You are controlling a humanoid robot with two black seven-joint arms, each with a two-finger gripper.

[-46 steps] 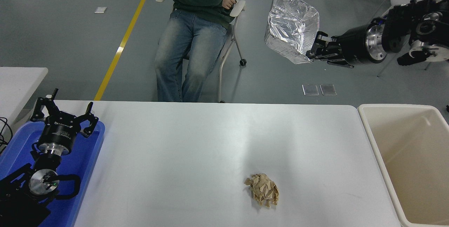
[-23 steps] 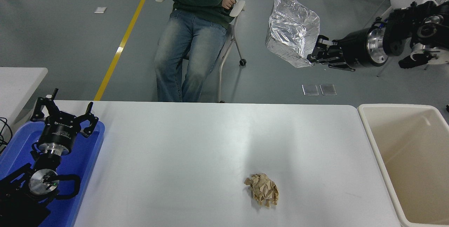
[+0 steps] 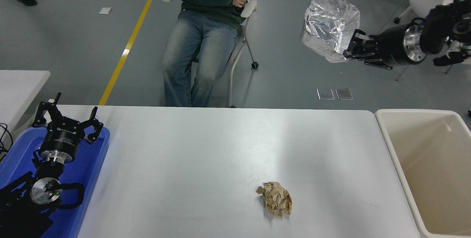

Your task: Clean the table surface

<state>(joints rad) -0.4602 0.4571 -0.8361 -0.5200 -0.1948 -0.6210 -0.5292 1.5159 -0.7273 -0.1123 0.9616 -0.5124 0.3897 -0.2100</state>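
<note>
Foil bag (image 3: 331, 26), crinkled and silvery, pinched at its lower corner by right gripper (image 3: 351, 48), held high beyond the far edge of table surface (image 3: 206, 157) and not above beige bin (image 3: 395, 146). Right claw clamped on that corner; most of the bag juts up and to the left, unsupported. Left gripper (image 3: 66, 118) parked over blue tray (image 3: 95, 157) at the lower left, fingers spread, holding nothing. Table surface spans the middle of the head view, bare except for crumpled brown paper (image 3: 276, 203) near the front, right of centre. Bin sits just beside the table's right end, looks empty in the visible part. Person seated on a chair (image 3: 239, 46) at the far side, arms folded.

Risks, as judgement: thin corner grip, so the slick foil could slip free and drop to the floor short of the bin. Releasing before reaching the bin opening gives the same miss. Paper ball not yet cleared, so job unfinished.
</note>
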